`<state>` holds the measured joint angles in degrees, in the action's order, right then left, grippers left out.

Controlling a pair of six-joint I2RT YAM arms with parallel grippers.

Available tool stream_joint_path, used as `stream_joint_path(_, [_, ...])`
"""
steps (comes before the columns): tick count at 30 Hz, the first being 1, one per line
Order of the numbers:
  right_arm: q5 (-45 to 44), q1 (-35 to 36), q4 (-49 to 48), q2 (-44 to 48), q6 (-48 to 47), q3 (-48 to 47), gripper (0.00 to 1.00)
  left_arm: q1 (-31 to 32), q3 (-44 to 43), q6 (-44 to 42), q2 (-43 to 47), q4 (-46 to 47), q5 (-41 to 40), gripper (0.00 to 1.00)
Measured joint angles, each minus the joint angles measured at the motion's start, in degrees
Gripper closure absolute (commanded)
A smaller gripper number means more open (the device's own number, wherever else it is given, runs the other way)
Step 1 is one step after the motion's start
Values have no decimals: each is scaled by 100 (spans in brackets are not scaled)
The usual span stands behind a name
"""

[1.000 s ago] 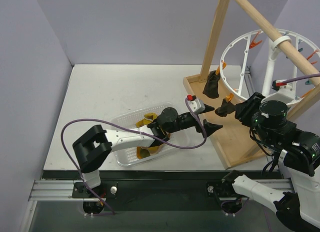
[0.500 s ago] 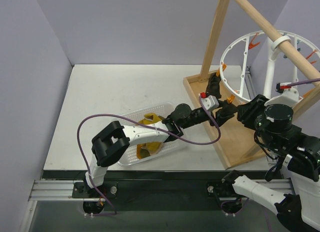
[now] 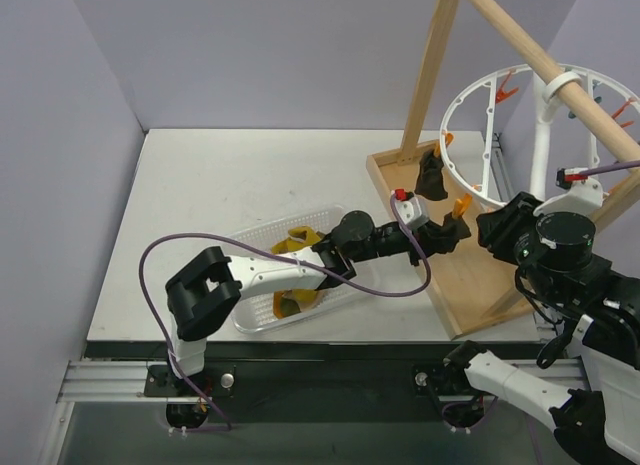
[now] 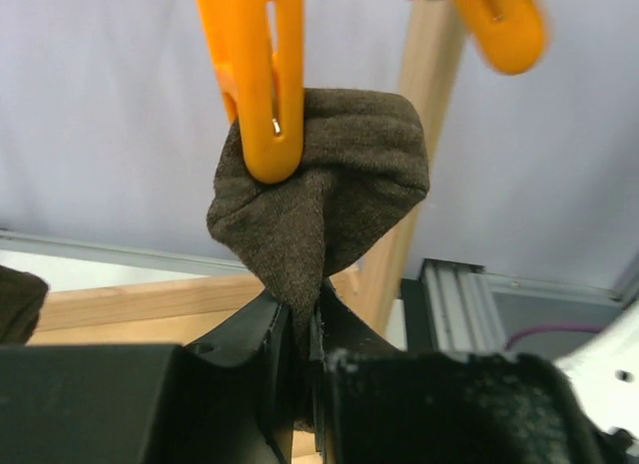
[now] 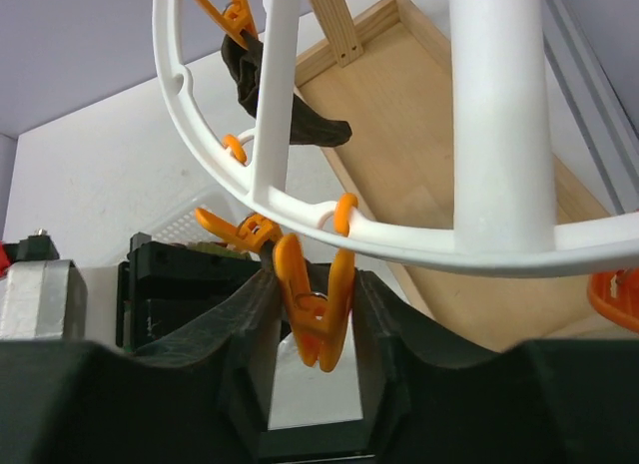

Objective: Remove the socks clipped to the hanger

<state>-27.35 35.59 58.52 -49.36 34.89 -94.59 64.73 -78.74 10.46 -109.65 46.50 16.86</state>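
Where the overhead view shows the white hanger hooked on a wooden frame at upper right, the left hand is extended across the counter to its lower rim.

Left wrist view: that hand is pinching a brown sock that hangs from an orange clip.

Right wrist view: the right hand is pressed together around a second clip under the ring.

Two dark socks, one white hanger, one clear basket, one wooden frame.
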Motion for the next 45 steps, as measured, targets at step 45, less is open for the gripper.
stream_joint_path(45, [977,2,-463,-278,-59,-212,54,205,382,1792,1047,-216,1659,90])
